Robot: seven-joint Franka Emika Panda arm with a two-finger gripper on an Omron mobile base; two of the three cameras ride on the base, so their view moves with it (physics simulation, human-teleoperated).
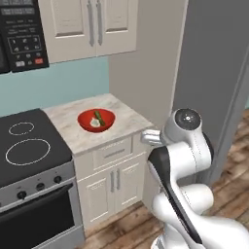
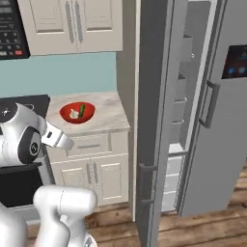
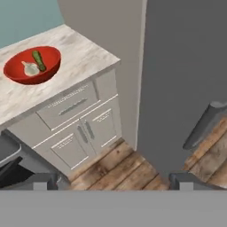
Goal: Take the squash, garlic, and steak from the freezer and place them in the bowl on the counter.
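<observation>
- Kitchen: teal wall, wood plank floor (image 3: 124, 170), cream upper cabinets (image 1: 87, 26) with metal handles.
- Counter (image 1: 124, 121): beige marble top over a drawer and two panelled doors; also seen in the right base view (image 2: 108, 116) and the hand view (image 3: 80, 57).
- Black stovetop (image 1: 29, 146) with white ring marks sits just left of the counter; knobs on the front panel below it.
- Microwave (image 1: 19, 34), upper left: dark keypad with small white marks and one red key. Nothing on it can be read.
- Bowl (image 1: 108, 124), glossy red, stands on the counter; also (image 2: 65, 117) and (image 3: 53, 60).
- Squash (image 1: 99, 116), dark green, lies in the bowl; also (image 2: 82, 110), (image 3: 38, 60).
- Garlic (image 1: 96, 123), off-white, lies in the bowl just beside the squash; also (image 2: 74, 114), (image 3: 30, 68).
- Steak: cannot find it in any frame.
- Freezer (image 2: 193, 120): left door (image 2: 152, 120) stands open edge-on, showing grey shelves and drawers. Right door carries a dark dispenser panel (image 2: 235, 61) with small lit icons, too small to read.
- Gripper (image 3: 113, 181): dark finger tips spread wide apart at the bottom of the hand view, nothing between them. It faces the freezer door and floor, well apart from the bowl.
</observation>
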